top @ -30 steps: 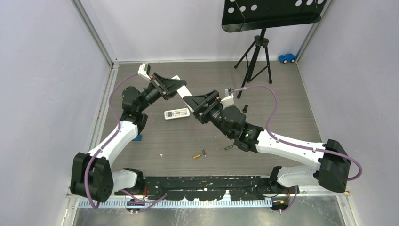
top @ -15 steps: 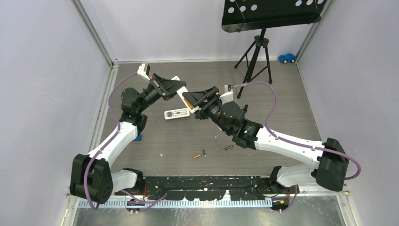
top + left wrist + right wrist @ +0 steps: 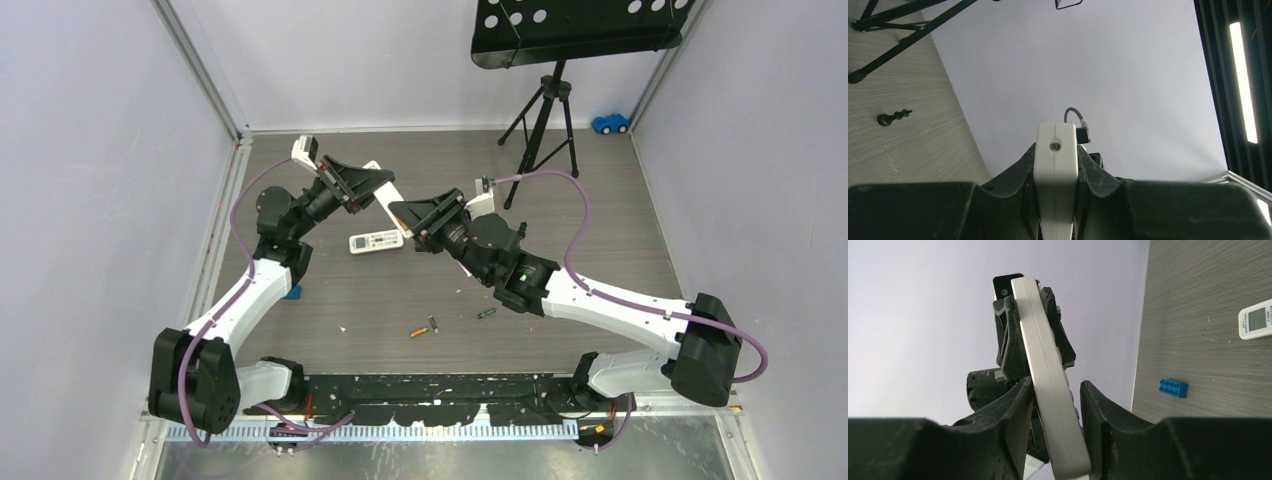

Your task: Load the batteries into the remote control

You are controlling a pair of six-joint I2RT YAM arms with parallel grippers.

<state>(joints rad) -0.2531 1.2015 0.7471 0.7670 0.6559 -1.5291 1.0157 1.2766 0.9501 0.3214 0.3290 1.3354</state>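
Note:
My left gripper (image 3: 362, 188) is shut on the remote control (image 3: 384, 203), a long slim white one held up off the floor. In the left wrist view its end (image 3: 1055, 165) is clamped between both fingers. My right gripper (image 3: 418, 216) is open, with its jaws on either side of the remote's other end (image 3: 1048, 390). One finger (image 3: 1013, 405) touches the remote and a gap shows at the other finger (image 3: 1098, 405). Three batteries lie on the floor between the arms: an orange one (image 3: 418, 331), a dark one (image 3: 433, 323) and a green-and-black one (image 3: 485, 313).
A shorter white remote (image 3: 376, 241) lies on the floor under the grippers and also shows in the right wrist view (image 3: 1255, 320). A blue brick (image 3: 291, 292) lies at the left. A black peg (image 3: 520, 230), a music-stand tripod (image 3: 545, 120) and a blue toy car (image 3: 609, 123) are at the back right.
My right gripper has partly closed around the held remote and still straddles its free end. The left gripper has barely moved.

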